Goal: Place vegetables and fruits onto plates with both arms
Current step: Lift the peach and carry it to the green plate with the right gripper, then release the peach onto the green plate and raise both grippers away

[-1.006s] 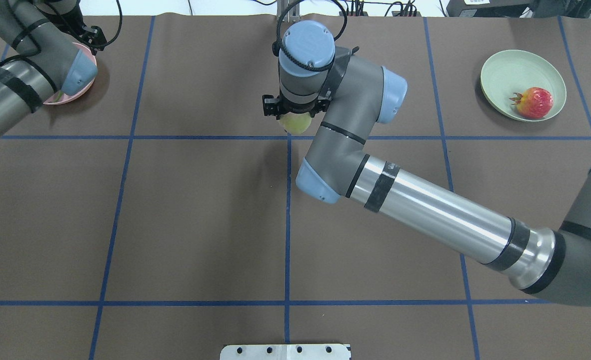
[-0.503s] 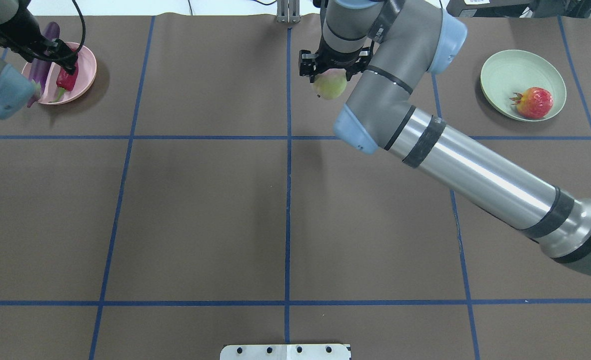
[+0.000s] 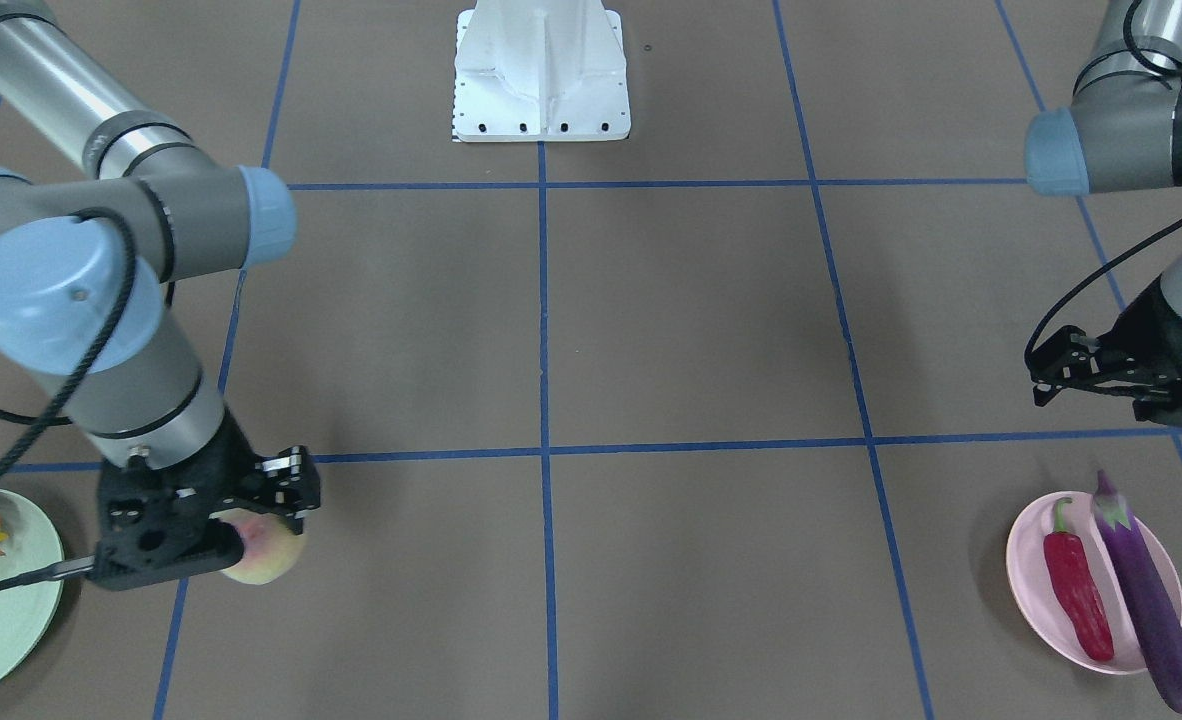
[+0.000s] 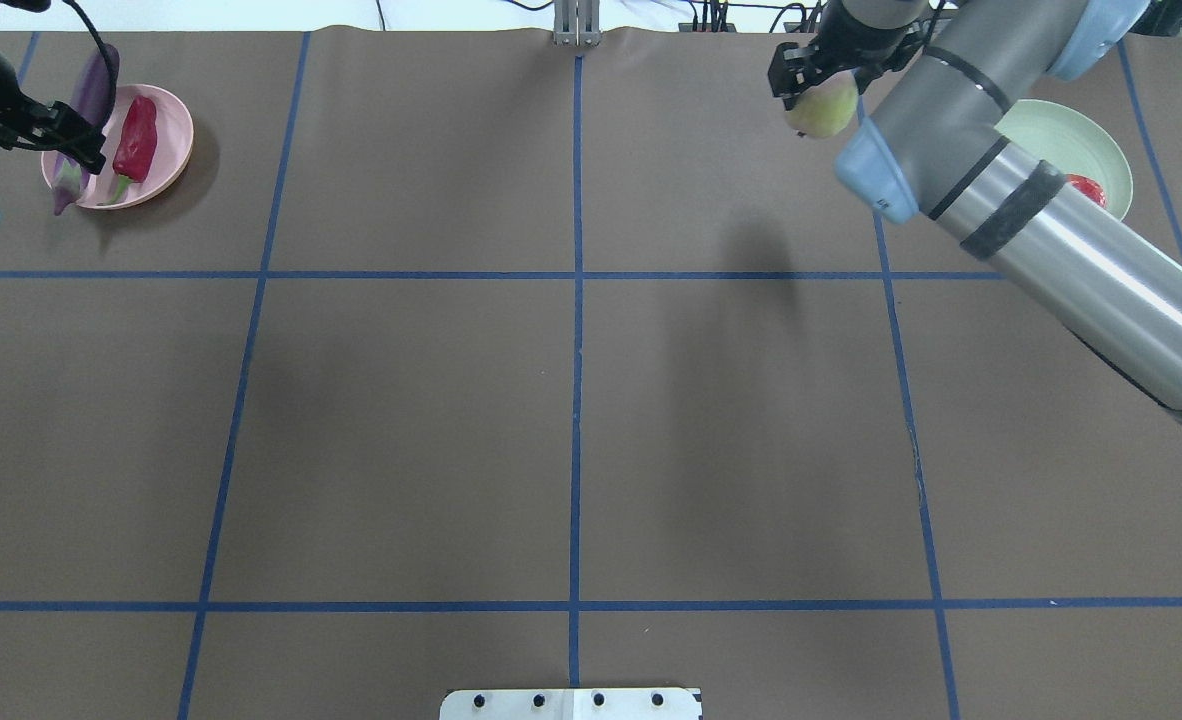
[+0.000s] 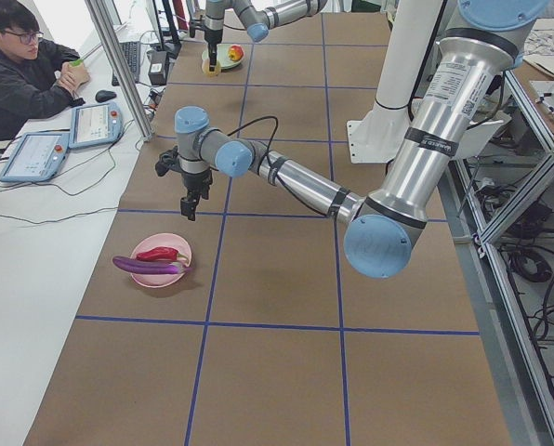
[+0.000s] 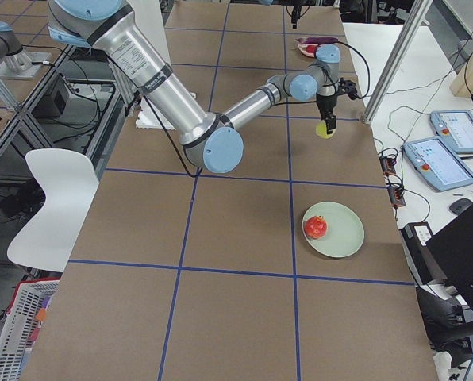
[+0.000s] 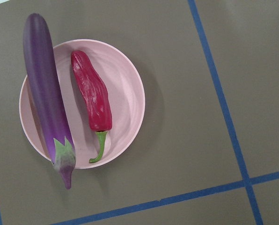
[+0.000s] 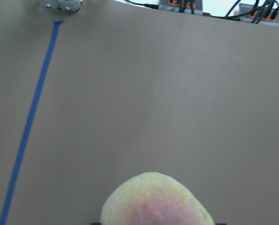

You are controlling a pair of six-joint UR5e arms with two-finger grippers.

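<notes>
My right gripper (image 4: 819,92) is shut on the pale yellow-green peach (image 4: 823,110) and holds it above the table, just left of the mint green plate (image 4: 1026,135). The peach also shows in the front view (image 3: 269,555) and the right wrist view (image 8: 156,199). The bumpy red-and-yellow fruit (image 4: 1091,188) lies on that plate, partly behind my right arm. My left gripper (image 3: 1116,395) is open and empty, raised beside the pink plate (image 7: 128,93). The purple eggplant (image 7: 43,93) and the red chili (image 7: 92,93) lie side by side on the pink plate.
The white base block (image 3: 541,80) stands at the robot's edge of the table. Blue tape lines mark a grid on the brown cover. An operator (image 5: 17,74) sits at a desk beyond the far table edge, near a metal post (image 5: 119,65).
My right arm has carried the peach right and farther away, up to the green plate. My left gripper has risen and drawn back from the pink plate.
</notes>
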